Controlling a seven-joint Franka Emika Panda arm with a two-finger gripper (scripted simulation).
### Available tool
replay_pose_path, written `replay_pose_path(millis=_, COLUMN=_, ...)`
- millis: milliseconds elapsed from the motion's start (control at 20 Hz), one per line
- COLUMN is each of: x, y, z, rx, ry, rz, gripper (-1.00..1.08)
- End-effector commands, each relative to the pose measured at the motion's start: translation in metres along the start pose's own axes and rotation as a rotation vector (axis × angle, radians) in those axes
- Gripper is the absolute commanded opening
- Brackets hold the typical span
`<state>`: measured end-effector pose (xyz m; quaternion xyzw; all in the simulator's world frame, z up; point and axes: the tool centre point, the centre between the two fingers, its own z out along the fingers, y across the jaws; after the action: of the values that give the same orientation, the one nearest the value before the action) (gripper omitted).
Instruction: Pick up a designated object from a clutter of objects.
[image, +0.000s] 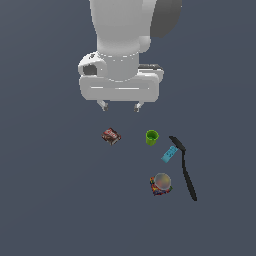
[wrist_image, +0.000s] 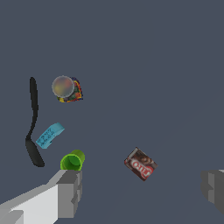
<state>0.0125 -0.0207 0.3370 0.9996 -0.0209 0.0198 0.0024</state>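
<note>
The multicoloured jar stands on the surface just beside the black-handled tool, well apart from the spread, empty gripper. It looks light, rigid and smooth (probably slippery); grip the patterned body below the round top.

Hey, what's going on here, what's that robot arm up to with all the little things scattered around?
A simulated robot arm is hanging above a few small items, and its hand is open and empty. The target looks to be the multicoloured jar, which sits untouched, apart from the hand. Between them lie a green cup and a light blue bar, with a black-handled tool beside the jar and a brown-red packet closer to the hand. Nothing has been grasped yet.
</note>
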Motion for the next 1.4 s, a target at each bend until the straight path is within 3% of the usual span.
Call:
replay_pose_path(millis=0, x=0.007, y=-0.005, z=0.007, rx=-0.002, ry=-0.002, rz=-0.01, gripper=1.0)
replay_pose_path(millis=400, x=0.044, y=-0.034, z=0.044, rx=-0.009, ry=-0.01, rz=-0.06, gripper=1.0)
replay_pose_path(millis=850, x=0.088, y=-0.083, z=0.112, rx=-0.01, ry=-0.021, rz=-0.136, gripper=1.0)
replay_pose_path(millis=1350, x=0.115, y=-0.136, z=0.191, rx=0.001, ry=-0.033, rz=-0.208, gripper=1.0)
